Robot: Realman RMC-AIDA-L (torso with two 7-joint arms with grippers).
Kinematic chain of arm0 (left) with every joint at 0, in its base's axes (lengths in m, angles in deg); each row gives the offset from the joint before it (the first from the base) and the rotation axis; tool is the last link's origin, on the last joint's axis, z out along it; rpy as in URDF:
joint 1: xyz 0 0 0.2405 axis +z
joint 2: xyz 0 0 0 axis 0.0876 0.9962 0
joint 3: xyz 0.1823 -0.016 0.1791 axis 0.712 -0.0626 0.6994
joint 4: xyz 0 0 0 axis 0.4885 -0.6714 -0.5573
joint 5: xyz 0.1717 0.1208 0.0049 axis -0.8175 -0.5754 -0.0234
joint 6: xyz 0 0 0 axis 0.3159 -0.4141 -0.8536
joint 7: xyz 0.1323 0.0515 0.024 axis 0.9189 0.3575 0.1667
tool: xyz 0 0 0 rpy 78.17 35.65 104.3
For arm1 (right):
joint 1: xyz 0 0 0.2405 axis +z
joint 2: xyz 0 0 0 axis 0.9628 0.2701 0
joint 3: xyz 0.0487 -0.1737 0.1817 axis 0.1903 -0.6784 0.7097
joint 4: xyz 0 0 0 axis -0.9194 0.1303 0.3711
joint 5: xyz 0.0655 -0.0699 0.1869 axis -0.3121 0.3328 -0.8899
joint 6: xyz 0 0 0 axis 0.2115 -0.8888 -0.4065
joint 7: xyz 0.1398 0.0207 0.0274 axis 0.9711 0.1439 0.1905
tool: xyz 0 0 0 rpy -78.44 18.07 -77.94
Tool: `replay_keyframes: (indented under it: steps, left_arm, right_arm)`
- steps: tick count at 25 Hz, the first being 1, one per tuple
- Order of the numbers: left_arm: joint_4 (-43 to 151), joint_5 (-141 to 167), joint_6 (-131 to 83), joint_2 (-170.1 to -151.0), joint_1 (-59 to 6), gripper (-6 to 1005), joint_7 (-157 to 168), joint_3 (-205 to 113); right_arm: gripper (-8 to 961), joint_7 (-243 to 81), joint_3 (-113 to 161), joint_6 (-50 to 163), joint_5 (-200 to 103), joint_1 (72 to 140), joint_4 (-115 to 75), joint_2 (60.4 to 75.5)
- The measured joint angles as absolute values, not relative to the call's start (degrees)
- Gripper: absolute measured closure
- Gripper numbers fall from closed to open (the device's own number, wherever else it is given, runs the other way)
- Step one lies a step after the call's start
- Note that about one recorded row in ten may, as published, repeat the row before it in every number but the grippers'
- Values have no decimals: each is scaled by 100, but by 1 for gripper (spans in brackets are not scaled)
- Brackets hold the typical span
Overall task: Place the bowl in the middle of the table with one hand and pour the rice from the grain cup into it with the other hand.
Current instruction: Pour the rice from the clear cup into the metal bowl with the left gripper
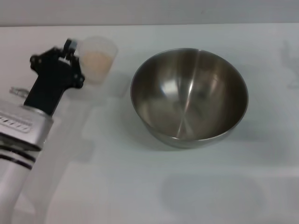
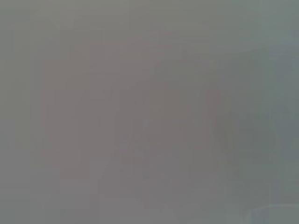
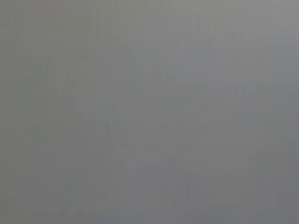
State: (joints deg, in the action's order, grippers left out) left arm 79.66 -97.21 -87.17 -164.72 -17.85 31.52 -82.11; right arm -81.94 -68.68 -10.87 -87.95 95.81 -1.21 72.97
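Observation:
The steel bowl (image 1: 189,95) stands upright and empty near the middle of the white table (image 1: 140,186). The translucent grain cup (image 1: 98,58) is held up off the table at the far left, with pale rice (image 1: 96,61) inside it. My left gripper (image 1: 70,50) holds the cup, on the side away from the bowl, at the cup's upper wall; the handle is hidden. My right gripper is out of view. Both wrist views show only plain grey.
The table's far edge (image 1: 187,24) runs along the top of the head view. My left arm (image 1: 23,135) comes in from the lower left. White tabletop lies between the cup and the bowl.

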Motion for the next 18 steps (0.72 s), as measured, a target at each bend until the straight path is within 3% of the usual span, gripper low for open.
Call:
replay_keyframes:
  steps: [18]
  left_arm:
    - [8171, -11145, -8664, -16475, -2396, 964, 6035, -8085]
  right_arm:
    - [519, -8230, -6856, -1098, -8815, 9759, -273, 7252]
